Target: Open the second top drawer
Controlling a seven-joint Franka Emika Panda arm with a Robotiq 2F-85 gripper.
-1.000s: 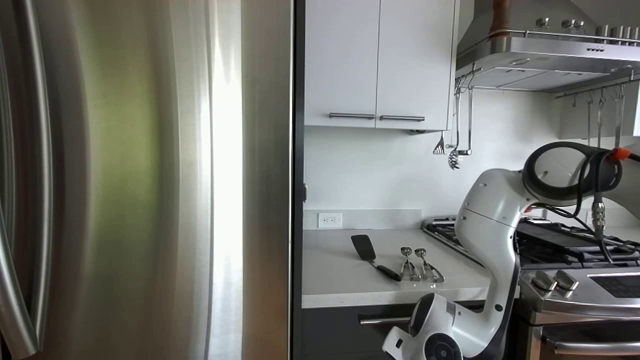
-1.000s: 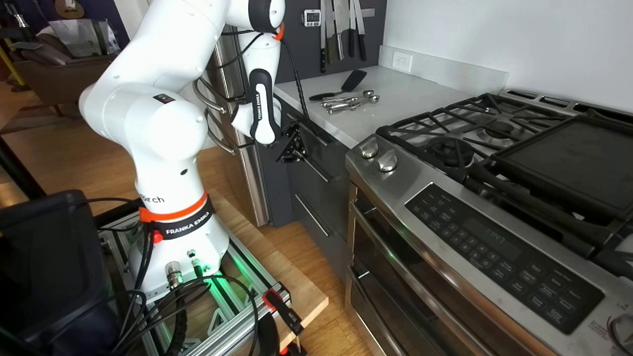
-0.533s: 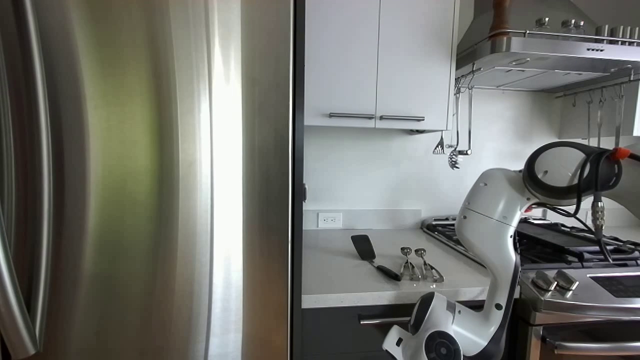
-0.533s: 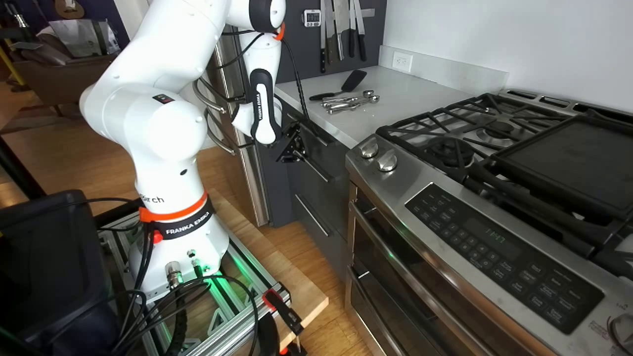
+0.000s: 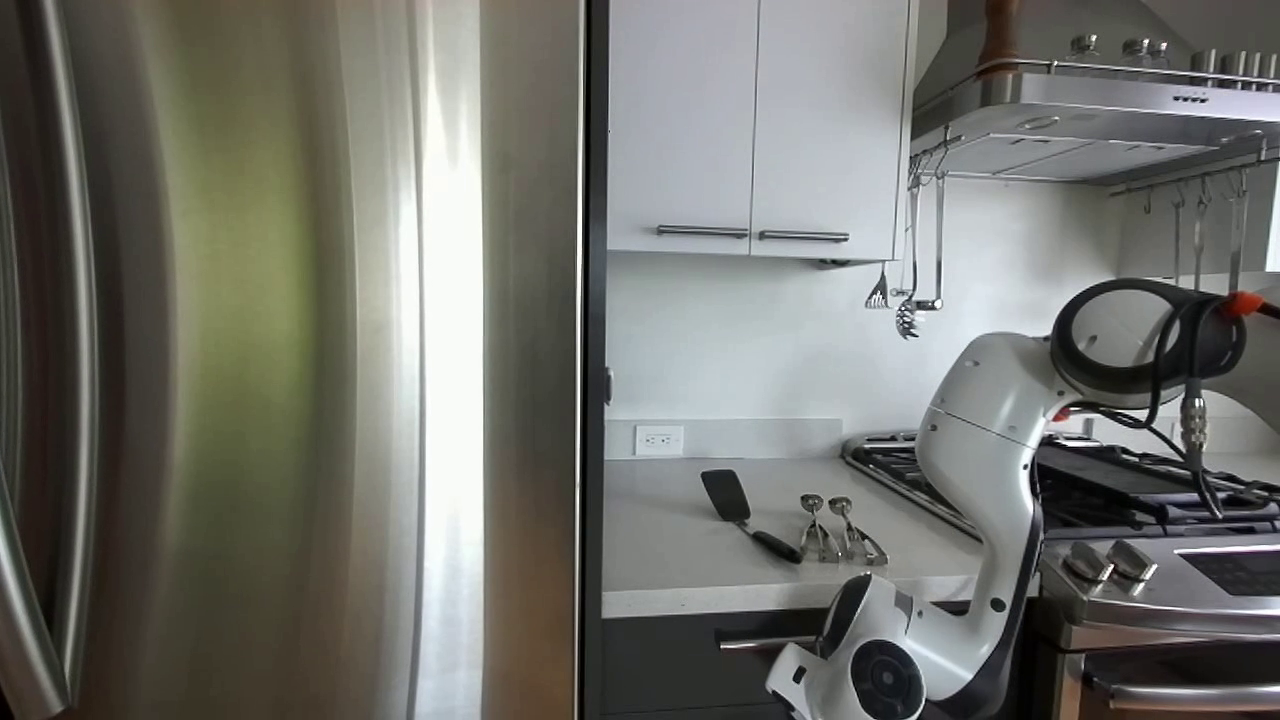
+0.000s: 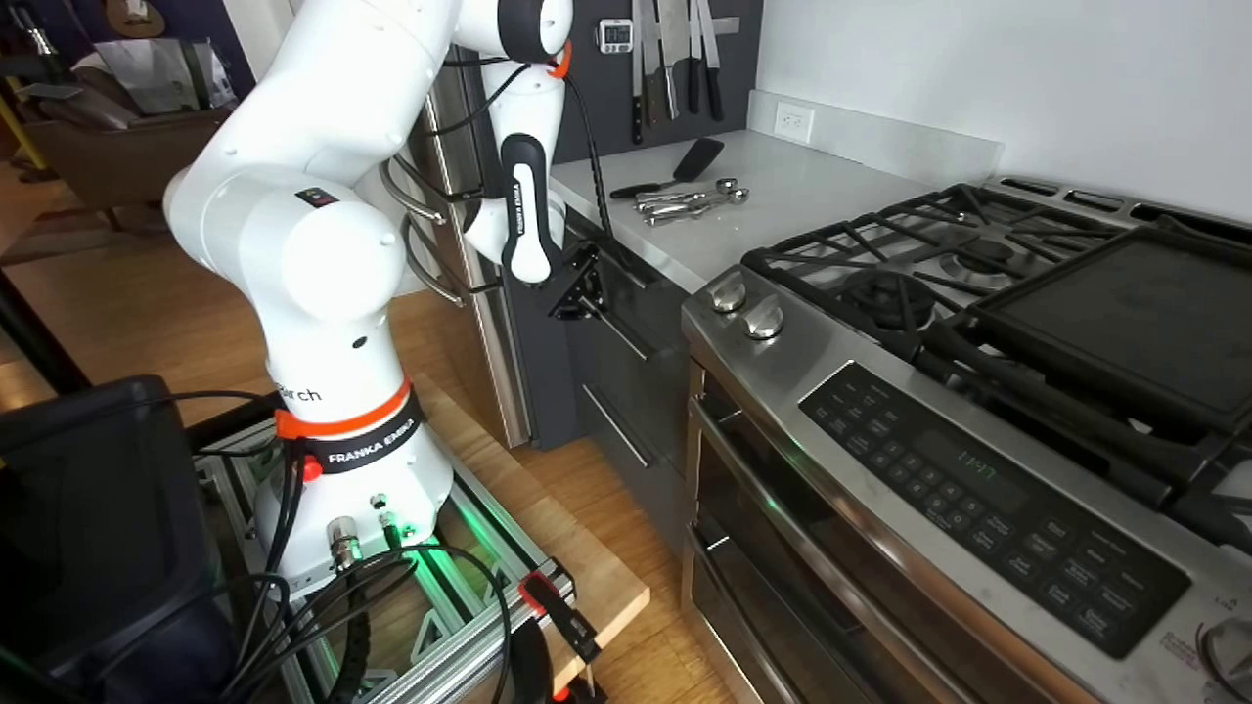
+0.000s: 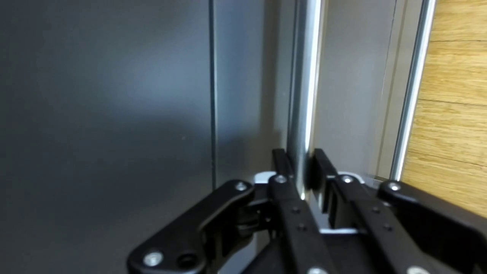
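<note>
The gripper (image 7: 301,167) has hold of the bar handle (image 7: 307,76)

In the wrist view the black fingers (image 7: 280,161) squeeze the bar handle, 1 on each side. It's on the 2nd top drawer (image 7: 350,83). That's the dark grey one under the top drawer (image 5: 660,665), btwn the shiny fridge (image 5: 300,360) & the stove (image 6: 978,284). Can't tell if it's out a bit. In an exterior view the gripper is at the fridge end of the bar handle. The white arm (image 5: 980,460) hides part of the top drawer's handle (image 5: 765,643) in an exterior view. Up on the counter (image 5: 660,540), in both exterior views, there's a black spatula (image 5: 728,497) w/ 2 metal scoops (image 5: 815,530) just beside it.
</note>
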